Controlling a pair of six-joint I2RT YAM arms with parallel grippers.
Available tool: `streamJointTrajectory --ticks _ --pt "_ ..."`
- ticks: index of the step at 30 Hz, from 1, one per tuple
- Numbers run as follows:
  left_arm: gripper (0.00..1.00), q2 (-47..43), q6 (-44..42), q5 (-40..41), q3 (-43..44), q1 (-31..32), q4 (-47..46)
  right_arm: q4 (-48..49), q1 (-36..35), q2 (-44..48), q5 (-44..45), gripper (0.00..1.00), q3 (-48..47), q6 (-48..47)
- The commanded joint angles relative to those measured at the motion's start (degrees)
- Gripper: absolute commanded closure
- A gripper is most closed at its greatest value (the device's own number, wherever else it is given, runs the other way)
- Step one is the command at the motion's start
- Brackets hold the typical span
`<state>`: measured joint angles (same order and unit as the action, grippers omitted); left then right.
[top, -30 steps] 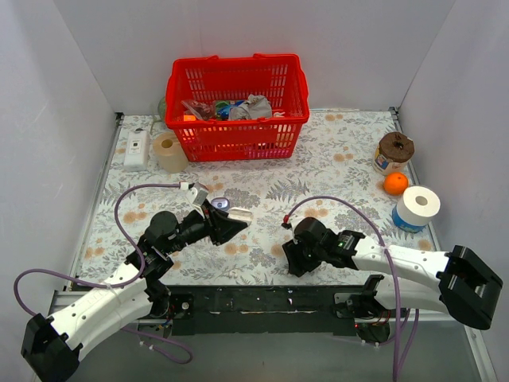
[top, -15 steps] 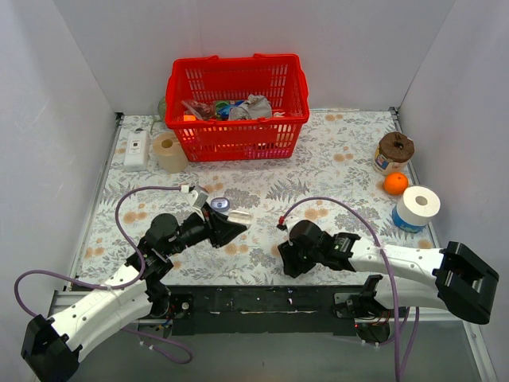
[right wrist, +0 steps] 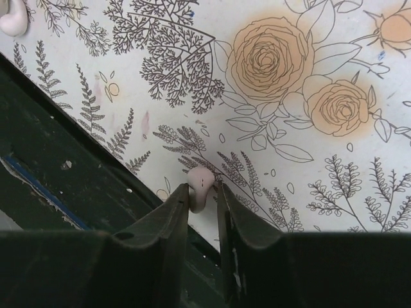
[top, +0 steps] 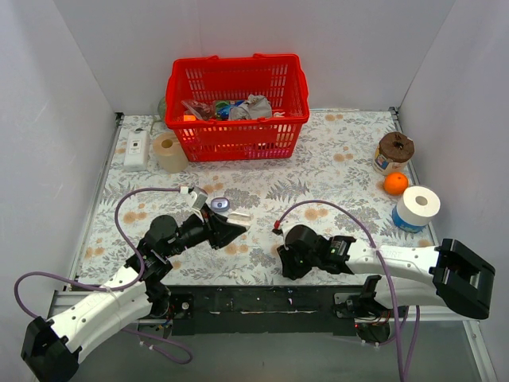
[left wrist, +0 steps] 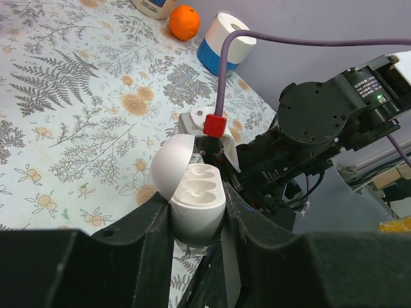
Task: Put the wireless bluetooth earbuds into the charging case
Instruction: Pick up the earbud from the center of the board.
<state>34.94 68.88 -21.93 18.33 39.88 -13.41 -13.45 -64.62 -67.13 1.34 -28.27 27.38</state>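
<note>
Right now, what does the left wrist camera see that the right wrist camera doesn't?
Only the left wrist view: the small pale rounded hinged case, open with two empty hollows, clamped in the left gripper; a round orange fruit; a white paper roll with blue wrapper; and the right arm's black wrist.
Only the right wrist view: a tiny pale pinkish earbud between the right gripper's closing fingers by the cloth's edge, and a second pale earbud in the top-left corner.
Both: the flowery tablecloth.

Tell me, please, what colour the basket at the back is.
Red; the basket shows best in the top external view.
</note>
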Motion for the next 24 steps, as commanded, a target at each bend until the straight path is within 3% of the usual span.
streamJointTrajectory --ticks 1,8,13,16,20,24 --pt "1.00 -0.93 0.20 -0.65 -0.49 -0.06 -0.30 -3.07 -0.07 -0.54 2.96 0.72 0.59 -0.04" --pt "1.00 -1.19 0.29 -0.74 -0.57 -0.06 -0.21 -3.94 -0.07 1.91 4.37 0.98 -0.03 0.13" --pt "1.00 -1.71 -0.15 -1.53 -0.14 -0.06 0.05 -9.92 -0.07 9.98 7.01 0.99 -5.55 -2.67" --pt "1.00 -2.24 -1.03 -4.42 0.39 -0.06 -1.79 -15.44 -0.07 16.50 5.00 0.99 -14.24 -9.96" --pt "1.00 0.12 -2.43 -14.42 2.32 -0.06 -6.09 -27.84 -0.15 13.97 -4.21 0.99 -32.58 -20.06" --pt "1.00 5.74 -2.79 -23.82 4.87 -0.15 -8.65 -34.96 -1.73 11.24 -9.25 0.99 -42.18 -25.34"
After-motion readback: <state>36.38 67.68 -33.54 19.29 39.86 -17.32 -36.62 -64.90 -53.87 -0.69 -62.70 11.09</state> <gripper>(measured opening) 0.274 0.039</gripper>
